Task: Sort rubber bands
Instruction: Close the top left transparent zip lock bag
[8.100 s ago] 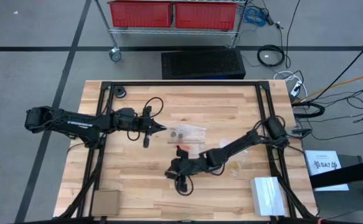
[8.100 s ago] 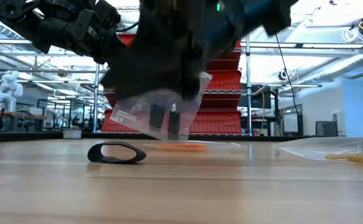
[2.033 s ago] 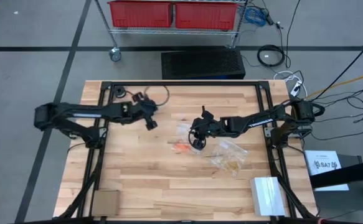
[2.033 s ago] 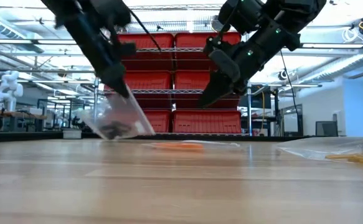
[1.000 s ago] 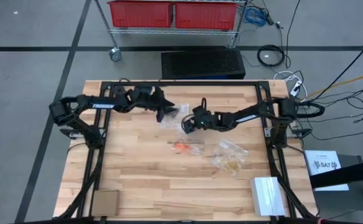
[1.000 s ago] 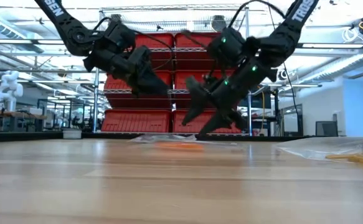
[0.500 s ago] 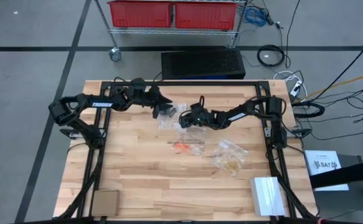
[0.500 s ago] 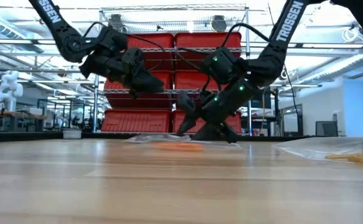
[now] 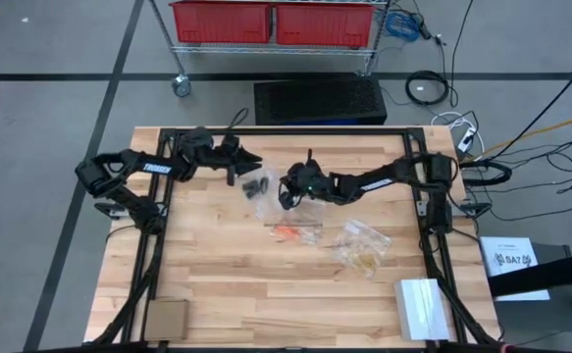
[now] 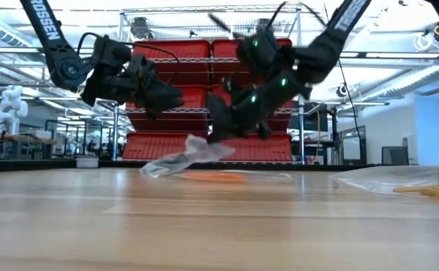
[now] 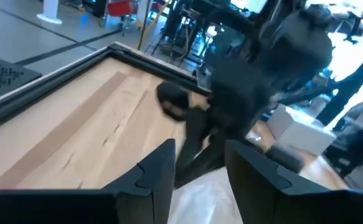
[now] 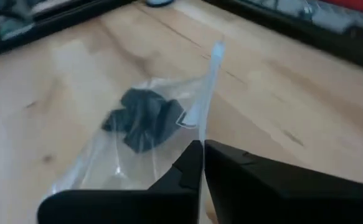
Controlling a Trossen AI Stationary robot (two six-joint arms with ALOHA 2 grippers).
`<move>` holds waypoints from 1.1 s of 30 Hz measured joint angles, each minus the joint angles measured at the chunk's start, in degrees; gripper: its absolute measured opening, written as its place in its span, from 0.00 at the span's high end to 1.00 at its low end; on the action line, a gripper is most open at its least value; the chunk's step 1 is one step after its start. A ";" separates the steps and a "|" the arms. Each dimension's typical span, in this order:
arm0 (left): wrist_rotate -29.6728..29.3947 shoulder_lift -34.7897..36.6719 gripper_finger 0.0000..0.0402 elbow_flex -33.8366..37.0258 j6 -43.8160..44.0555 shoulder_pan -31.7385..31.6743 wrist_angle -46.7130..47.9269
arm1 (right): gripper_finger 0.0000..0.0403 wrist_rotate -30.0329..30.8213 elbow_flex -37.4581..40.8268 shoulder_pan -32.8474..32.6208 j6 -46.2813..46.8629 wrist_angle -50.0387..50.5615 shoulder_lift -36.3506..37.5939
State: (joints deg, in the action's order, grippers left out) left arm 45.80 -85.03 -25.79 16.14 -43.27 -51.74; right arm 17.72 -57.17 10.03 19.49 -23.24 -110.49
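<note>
The rubber bands (image 12: 142, 118), a black clump inside a clear bag (image 12: 106, 168), hang just beyond the right tool (image 12: 201, 163), which is pinched shut on the bag's thin top edge; that film could slip free, while the left tool (image 9: 250, 160) waits nearby, parted and empty.

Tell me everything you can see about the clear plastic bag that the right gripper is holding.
The clear plastic bag is thin, see-through and crumpled, with a dark clump of black rubber bands inside. The right gripper is shut on its top edge, which stands up as a narrow strip between the fingers. In the low view the bag hangs slanted from the gripper, its lower end reaching down to the wooden table at the far side. The left gripper is close by, open, and not touching it.
</note>
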 joint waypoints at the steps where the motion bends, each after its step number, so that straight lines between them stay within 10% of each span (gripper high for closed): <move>1: 0.57 0.00 0.64 0.01 -0.98 -0.19 -0.02 | 0.99 0.00 -0.22 -0.36 -2.07 1.48 1.28; 17: 7.58 1.97 0.64 -0.03 -9.68 2.29 -0.62 | 1.00 -0.04 -1.44 -7.66 -13.27 20.21 22.20; 33: 9.65 1.97 0.64 -4.47 -8.57 9.16 -0.50 | 1.00 -2.84 -1.44 -8.69 -13.30 22.07 23.86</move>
State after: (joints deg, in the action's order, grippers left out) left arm 55.45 -83.07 -30.26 7.57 -34.11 -52.24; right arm 14.87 -58.61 1.34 6.20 -1.16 -86.63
